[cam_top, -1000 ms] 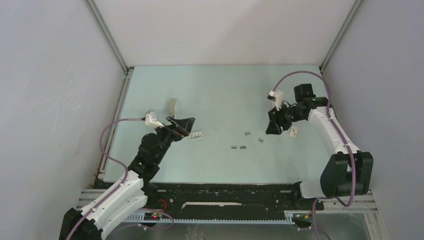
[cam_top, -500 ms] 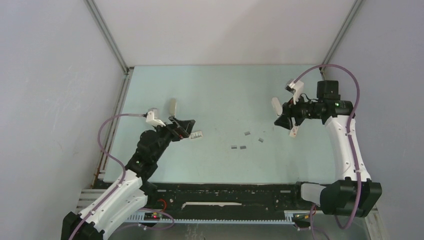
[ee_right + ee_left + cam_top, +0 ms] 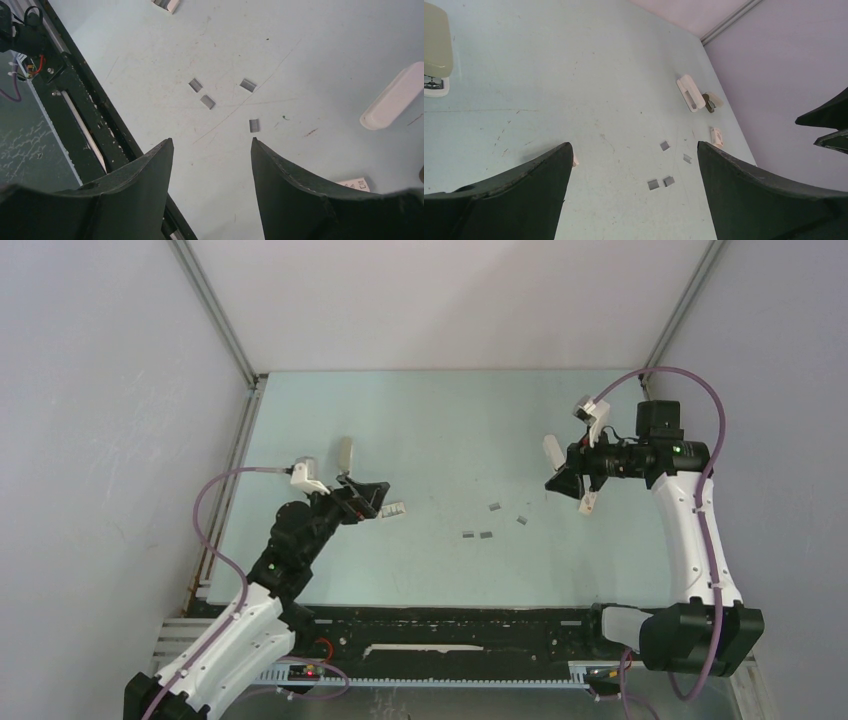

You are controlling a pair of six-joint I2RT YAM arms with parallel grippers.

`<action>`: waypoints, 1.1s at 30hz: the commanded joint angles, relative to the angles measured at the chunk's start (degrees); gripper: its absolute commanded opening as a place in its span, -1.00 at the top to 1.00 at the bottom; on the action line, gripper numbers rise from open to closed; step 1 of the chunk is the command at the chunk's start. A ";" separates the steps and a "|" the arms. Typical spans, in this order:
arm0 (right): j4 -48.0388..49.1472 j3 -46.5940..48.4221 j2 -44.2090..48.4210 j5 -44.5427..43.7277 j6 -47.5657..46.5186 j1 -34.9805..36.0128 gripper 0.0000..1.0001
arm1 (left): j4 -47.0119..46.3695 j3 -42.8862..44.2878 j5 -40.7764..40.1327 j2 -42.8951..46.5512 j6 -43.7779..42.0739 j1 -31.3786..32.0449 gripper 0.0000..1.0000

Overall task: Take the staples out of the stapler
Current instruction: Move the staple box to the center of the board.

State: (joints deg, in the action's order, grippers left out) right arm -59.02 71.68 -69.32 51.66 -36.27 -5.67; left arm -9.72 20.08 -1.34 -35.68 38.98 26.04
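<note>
Right end effector (image 3: 211,141) lifting away from stapler (image 3: 395,95), jaws spread, empty; staples (image 3: 207,102) lying loose on tabletop (image 3: 325,40) (unloading seeming done); left end effector (image 3: 634,146) hovering, spread wide

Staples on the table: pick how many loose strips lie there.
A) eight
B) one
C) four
C: four short grey staples lie scattered on the table in the right wrist view, and the top view shows the same four.
</note>
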 commanded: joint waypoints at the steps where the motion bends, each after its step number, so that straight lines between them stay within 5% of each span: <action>1: -0.90 1.44 0.85 3.05 0.94 -0.77 -0.35 | -1.62 2.80 0.62 0.84 -0.66 -0.59 -1.00; 33: 4.57 -6.54 2.57 10.02 3.58 -2.95 -0.39 | -2.21 6.45 8.72 -6.85 2.21 -3.03 -1.00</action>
State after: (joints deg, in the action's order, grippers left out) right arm -56.75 65.73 -68.18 59.53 -34.13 -7.73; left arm -12.67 20.36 3.97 -40.27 40.60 23.64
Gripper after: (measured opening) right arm 0.692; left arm 0.996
